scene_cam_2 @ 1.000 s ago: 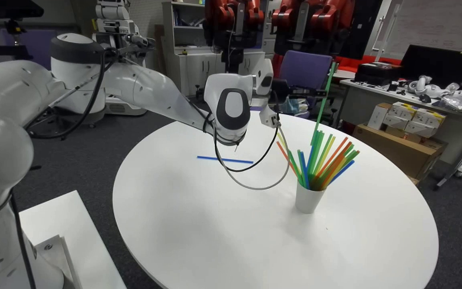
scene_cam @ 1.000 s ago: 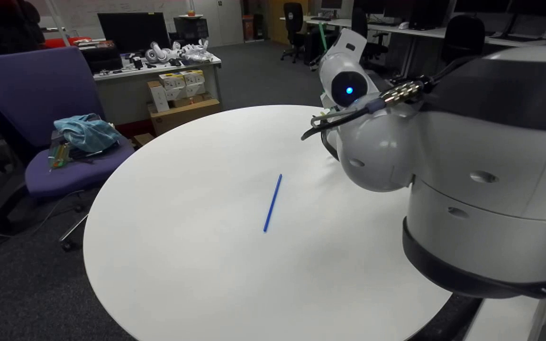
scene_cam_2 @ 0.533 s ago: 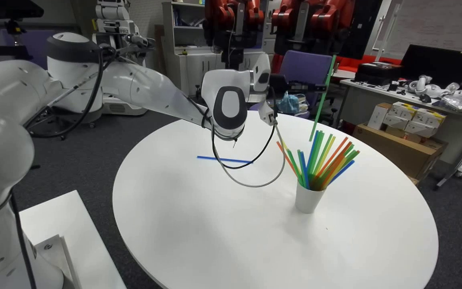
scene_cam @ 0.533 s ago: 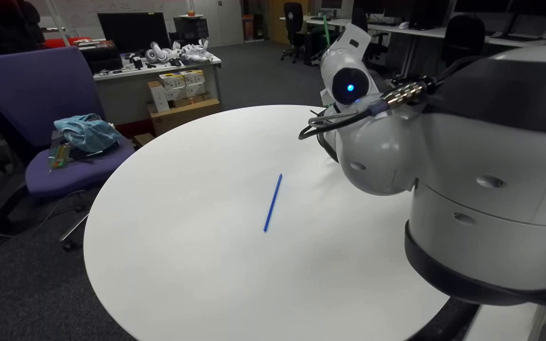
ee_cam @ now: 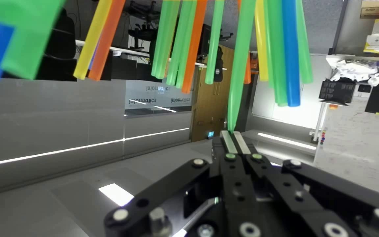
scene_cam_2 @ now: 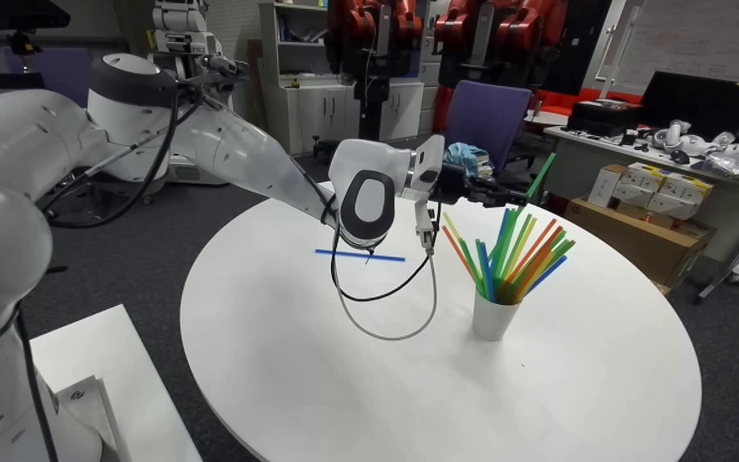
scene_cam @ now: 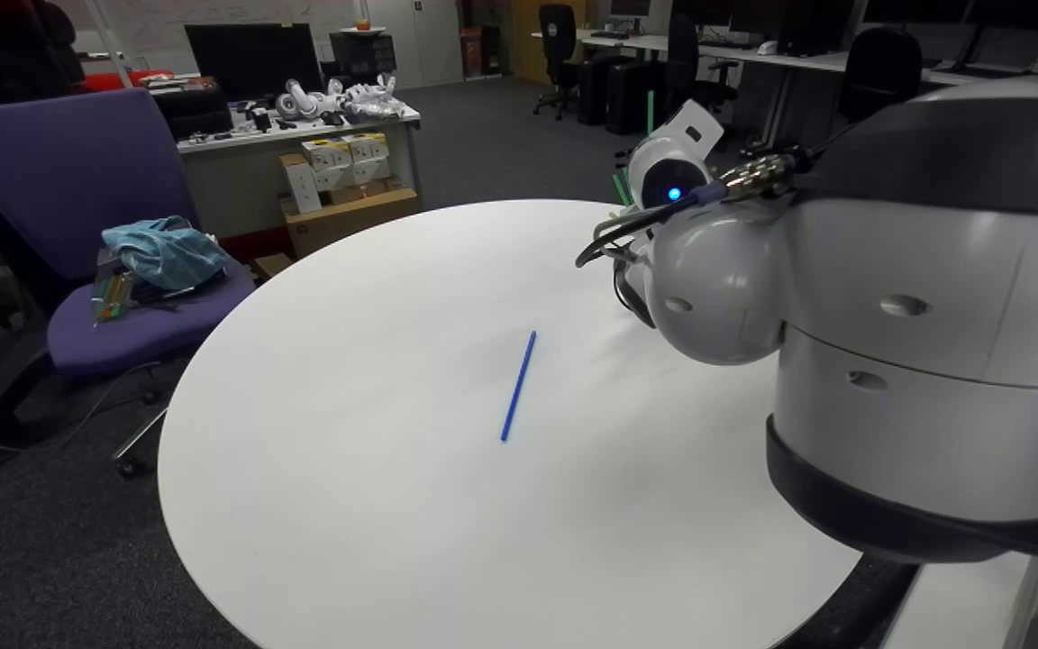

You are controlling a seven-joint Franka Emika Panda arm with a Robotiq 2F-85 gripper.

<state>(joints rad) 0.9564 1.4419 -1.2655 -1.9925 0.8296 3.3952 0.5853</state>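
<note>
Fingertips point(ee_cam: 242, 143) of the gripper point(ee_cam: 235, 141) press together on a green straw point(scene_cam_2: 541, 176), pinching it part-way along: in an exterior view one stretch slants up and outward from them, while in the wrist view another runs down from them toward other straws. The step in hand looks like guiding this straw above the white cup point(scene_cam_2: 492, 321), and the next move seems to call for a light, steady pinch and small shifts along the straw's own slant, since so thin a tube may bend or swivel where it is held. Just below the fingers, a bunch of coloured straws point(scene_cam_2: 517, 266) fans up out of that cup; their ends crowd the held one and stand most in the way. Whether its lower end is inside the cup or only in line with it, I cannot tell. Behind the fingers, a grey cable point(scene_cam_2: 392, 339) hangs in a loop that could snag. Farther back and lower, a blue straw point(scene_cam: 519, 386) lies apart on the round white table point(scene_cam: 348, 505). Beyond the table's edge stand a purple chair point(scene_cam_2: 488, 115) and a cardboard box point(scene_cam_2: 626, 240), well away from the fingers.
</note>
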